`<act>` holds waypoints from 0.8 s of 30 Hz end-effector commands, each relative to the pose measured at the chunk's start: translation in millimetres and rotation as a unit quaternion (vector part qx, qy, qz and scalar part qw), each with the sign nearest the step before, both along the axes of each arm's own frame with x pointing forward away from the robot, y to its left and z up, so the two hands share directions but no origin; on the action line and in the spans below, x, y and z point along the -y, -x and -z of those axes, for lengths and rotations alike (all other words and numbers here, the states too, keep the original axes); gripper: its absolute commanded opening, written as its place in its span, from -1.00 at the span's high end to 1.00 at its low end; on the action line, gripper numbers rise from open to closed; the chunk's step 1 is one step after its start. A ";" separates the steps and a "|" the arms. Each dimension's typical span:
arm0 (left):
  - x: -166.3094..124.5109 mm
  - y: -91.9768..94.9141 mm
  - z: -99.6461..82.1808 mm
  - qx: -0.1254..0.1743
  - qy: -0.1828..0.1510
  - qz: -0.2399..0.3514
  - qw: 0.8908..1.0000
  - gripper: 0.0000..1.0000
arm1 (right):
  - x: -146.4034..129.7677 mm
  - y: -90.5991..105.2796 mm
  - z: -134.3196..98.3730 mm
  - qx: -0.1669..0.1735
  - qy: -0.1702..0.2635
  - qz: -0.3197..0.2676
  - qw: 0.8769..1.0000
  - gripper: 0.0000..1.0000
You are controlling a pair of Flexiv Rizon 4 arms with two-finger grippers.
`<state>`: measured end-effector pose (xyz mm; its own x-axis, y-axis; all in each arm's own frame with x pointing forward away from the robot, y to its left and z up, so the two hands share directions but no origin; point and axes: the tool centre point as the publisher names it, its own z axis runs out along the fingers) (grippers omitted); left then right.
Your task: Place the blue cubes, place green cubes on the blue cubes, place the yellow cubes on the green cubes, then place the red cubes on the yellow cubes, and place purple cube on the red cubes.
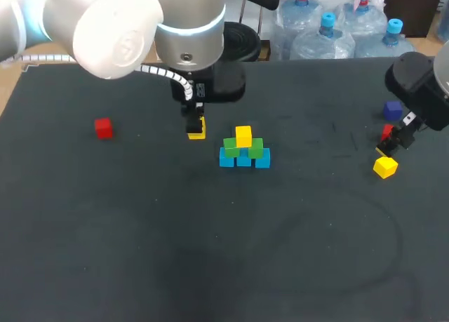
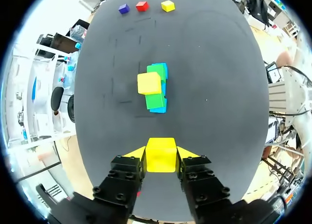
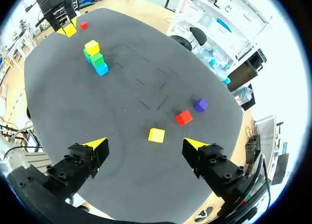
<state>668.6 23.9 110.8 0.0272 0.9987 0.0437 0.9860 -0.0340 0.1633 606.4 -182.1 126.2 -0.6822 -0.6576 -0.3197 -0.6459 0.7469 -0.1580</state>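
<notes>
Head view: on the black counter (image 1: 140, 252) stands the cube pyramid (image 1: 244, 152) — three blue, two green, one yellow on top. Just left of it the left hand (image 1: 196, 125) pinches a yellow cube (image 2: 161, 154), with the pyramid straight ahead; well right of it the right hand (image 1: 401, 141) hangs spread, empty.

- We are looking down on a table (image 1: 140, 266) whose matt black top is filling nearly the whole head view.
- We are seeing short dark scuff marks (image 3: 144, 81) dotting its back part, right of the pyramid.
- We are noticing a faint curved trace (image 1: 396, 231) running across its near right part.
- Even, soft light is falling on it.
</notes>
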 end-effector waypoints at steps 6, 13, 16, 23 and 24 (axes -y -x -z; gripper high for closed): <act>-0.7 0.5 0.1 0.001 0.001 0.000 1.000 1.00 | 0.0 0.7 0.9 0.003 0.000 0.001 1.000 -1.00; 11.3 -1.5 8.2 0.001 0.006 0.017 1.000 1.00 | 0.0 0.7 0.9 0.003 0.000 0.001 1.000 -1.00; 18.5 -3.4 10.8 0.000 0.008 0.028 1.000 1.00 | 0.0 0.7 0.9 0.003 0.000 0.001 1.000 -1.00; 33.2 -10.5 20.0 0.000 0.000 0.042 0.999 1.00 | 0.0 0.7 0.9 0.003 0.000 0.001 1.000 -1.00; 35.3 -13.1 22.0 -0.002 0.000 0.046 0.999 1.00 | 0.0 0.7 0.9 0.003 0.000 0.001 1.000 -1.00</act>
